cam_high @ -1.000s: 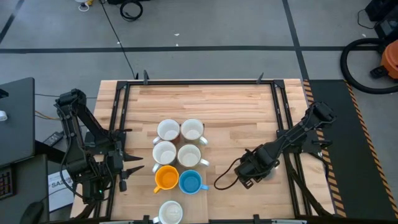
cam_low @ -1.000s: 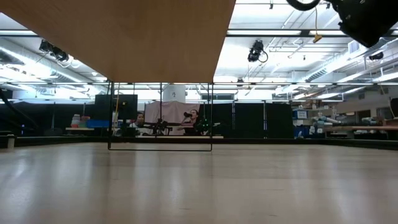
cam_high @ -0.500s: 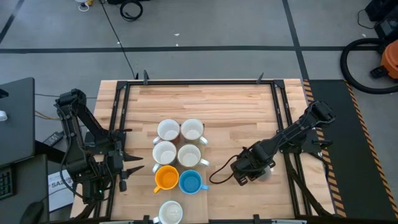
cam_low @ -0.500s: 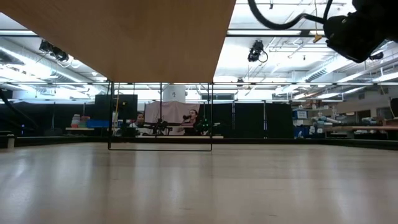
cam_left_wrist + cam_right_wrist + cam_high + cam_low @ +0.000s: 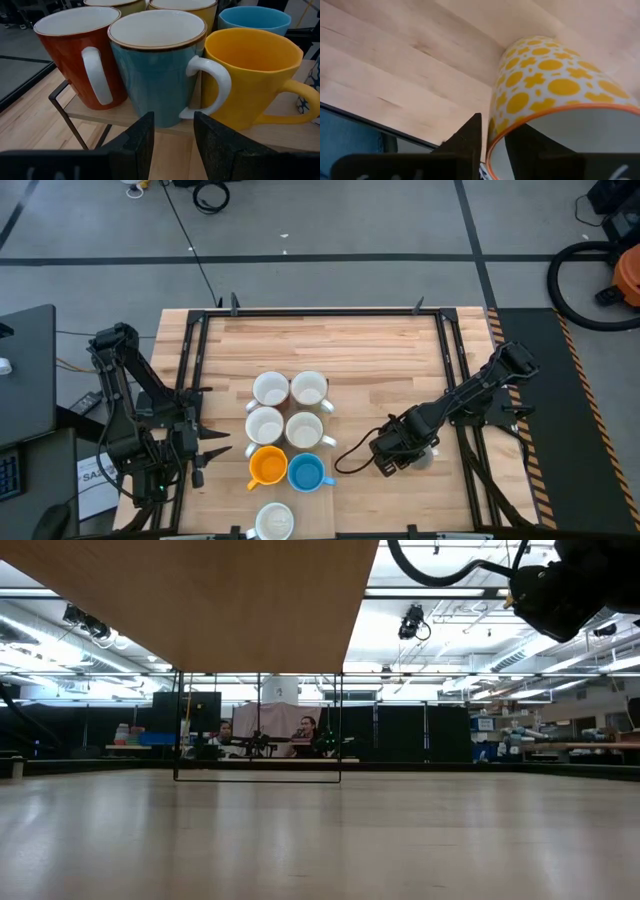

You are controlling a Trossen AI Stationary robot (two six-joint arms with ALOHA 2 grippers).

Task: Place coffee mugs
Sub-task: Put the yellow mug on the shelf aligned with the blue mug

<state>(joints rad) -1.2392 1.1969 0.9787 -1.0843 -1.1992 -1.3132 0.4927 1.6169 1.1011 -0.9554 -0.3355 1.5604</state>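
Yellow patterned mug (image 5: pixel 555 95), dotted, with an orange rim, at the right hand (image 5: pixel 492 145), right of centre on the wooden worktop (image 5: pixel 380 350). The hand straddles the rim, one side outside the wall and one inside; whether it is clamped on the rim or slack cannot be told, nor whether the mug's base rests on the wood.

Six set mugs (image 5: pixel 287 430) stand in close pairs left of this hand, with the blue mug (image 5: pixel 305 472) nearest it and the orange mug (image 5: pixel 267 467) beside that. One more mug sits alone at the near edge. The left hand (image 5: pixel 172 135) waits at the worktop's left edge, held apart and empty.

Likely hazards:
- A hold on the thin rim alone may let the mug swing or slip.
- Release before the base is down would probably tip it or drop it.
- Approach from the right could knock the blue mug's handle and disturb the tight rows.
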